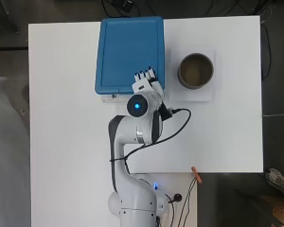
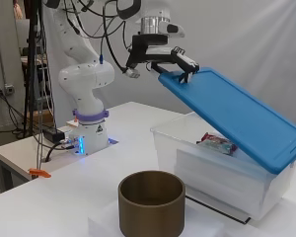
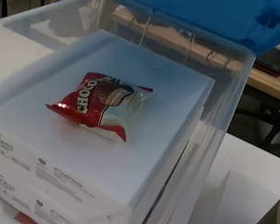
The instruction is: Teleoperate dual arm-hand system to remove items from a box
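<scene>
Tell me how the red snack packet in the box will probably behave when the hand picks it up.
The red snack packet looks like thin glossy foil, so it is probably light, crinkly and somewhat slippery. It lies flat on a white carton, so fingers may struggle to get under it.

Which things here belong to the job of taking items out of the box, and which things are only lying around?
Part of the job:
- clear box
- blue lid, tilted up at one edge by the hand
- red snack packet, lying on the white cartons inside the box

Only lying around:
- brown round container on a white sheet, beside the box
- orange clip at the table's edge
</scene>
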`<act>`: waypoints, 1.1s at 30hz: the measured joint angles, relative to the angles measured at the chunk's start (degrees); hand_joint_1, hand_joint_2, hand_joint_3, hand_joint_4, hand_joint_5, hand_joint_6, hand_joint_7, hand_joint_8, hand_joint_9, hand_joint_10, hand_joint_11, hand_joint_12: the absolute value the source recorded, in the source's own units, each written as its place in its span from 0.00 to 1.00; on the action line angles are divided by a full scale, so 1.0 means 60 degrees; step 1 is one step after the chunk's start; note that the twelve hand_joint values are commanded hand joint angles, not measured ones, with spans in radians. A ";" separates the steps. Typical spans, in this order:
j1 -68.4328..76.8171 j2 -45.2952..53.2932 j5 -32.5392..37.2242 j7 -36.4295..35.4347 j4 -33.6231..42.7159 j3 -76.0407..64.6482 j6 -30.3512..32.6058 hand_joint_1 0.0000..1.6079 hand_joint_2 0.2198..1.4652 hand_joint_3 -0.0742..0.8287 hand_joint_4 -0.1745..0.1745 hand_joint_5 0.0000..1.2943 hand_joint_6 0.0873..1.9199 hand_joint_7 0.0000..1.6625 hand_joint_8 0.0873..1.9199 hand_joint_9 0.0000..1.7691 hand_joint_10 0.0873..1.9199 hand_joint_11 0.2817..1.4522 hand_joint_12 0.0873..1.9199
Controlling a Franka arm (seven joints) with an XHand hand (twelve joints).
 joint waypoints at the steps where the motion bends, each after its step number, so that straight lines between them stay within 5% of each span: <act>1: 0.0004 0.0047 -0.0181 -0.0017 0.0143 0.0030 0.0096 0.80 0.85 0.08 0.31 0.42 0.83 0.37 0.74 0.45 0.73 0.25 0.57; 6: 0.0017 0.1894 -0.0473 -0.0505 0.1998 0.0137 0.0847 0.77 0.83 0.08 0.38 0.52 0.70 0.41 0.73 0.46 0.74 0.24 0.62; 9: 0.0043 0.3286 0.0634 -0.1651 0.3702 0.0436 0.0988 0.81 0.81 0.08 0.27 0.54 0.62 0.42 0.73 0.47 0.77 0.23 0.55; 11: 0.0075 0.3786 0.1870 -0.2962 0.4509 0.0620 0.0877 0.40 0.57 0.05 0.41 0.19 0.22 0.17 0.27 0.23 0.33 0.13 0.21; 12: 0.0103 0.4006 0.2437 -0.3584 0.4773 0.0689 0.0724 0.24 0.48 0.06 0.42 0.10 0.09 0.12 0.12 0.18 0.17 0.13 0.10; 15: 0.0164 0.4820 0.3134 -0.4422 0.5494 0.0821 -0.0447 0.08 0.43 0.08 0.46 0.05 0.00 0.09 0.00 0.16 0.00 0.15 0.00; 19: 0.0143 0.5058 0.2717 -0.2591 0.5551 0.0722 -0.1272 0.14 0.51 0.09 0.50 0.13 0.00 0.16 0.00 0.21 0.00 0.17 0.00; 22: 0.0062 0.4874 0.2475 -0.0891 0.4399 0.0475 -0.1129 0.16 0.55 0.09 0.44 0.20 0.00 0.22 0.00 0.25 0.00 0.19 0.00; 29: -0.0041 0.5291 0.1871 -0.0442 0.3356 0.0148 -0.1224 0.22 0.54 0.07 0.41 0.20 0.00 0.21 0.00 0.23 0.00 0.16 0.00; 33: -0.0091 0.5934 0.2210 -0.1070 0.3938 0.0234 -0.1968 0.41 0.57 0.09 0.44 0.23 0.00 0.20 0.00 0.24 0.00 0.16 0.00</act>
